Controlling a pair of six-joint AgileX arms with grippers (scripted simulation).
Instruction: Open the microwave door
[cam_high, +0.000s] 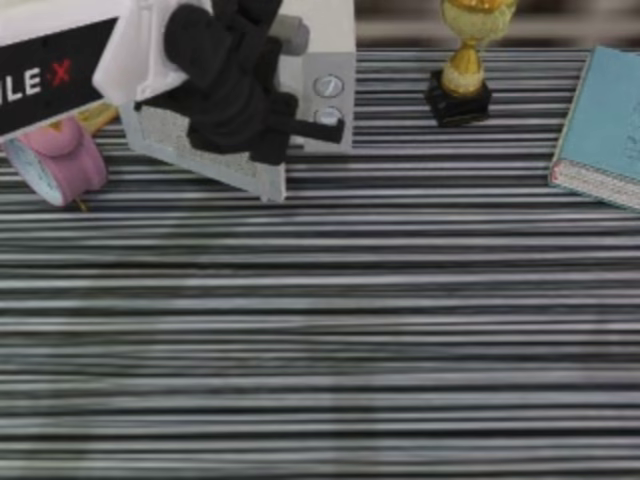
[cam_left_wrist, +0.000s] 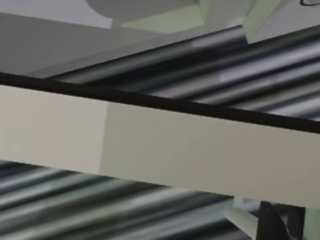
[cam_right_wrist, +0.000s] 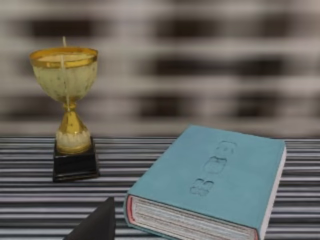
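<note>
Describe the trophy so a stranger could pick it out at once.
Start at the microwave at the table's far edge, left of middle. Just to its right stands the trophy, with a teal book lying farther right. It alone is upright: a gold cup on a black square base.

Table surface (cam_high: 400, 350): covered edge to edge in fine horizontal stripes of black, grey and white, filling most of the top view. Backdrop (cam_right_wrist: 200, 65): beyond the table's far edge, a blurred wall of broad pale and dark horizontal bands, seen in the right wrist view and as a thin strip along the upper right of the top view. Light: even and diffuse; soft short shadows lie on the stripes. No window, floor or other furniture can be made out.
</note>
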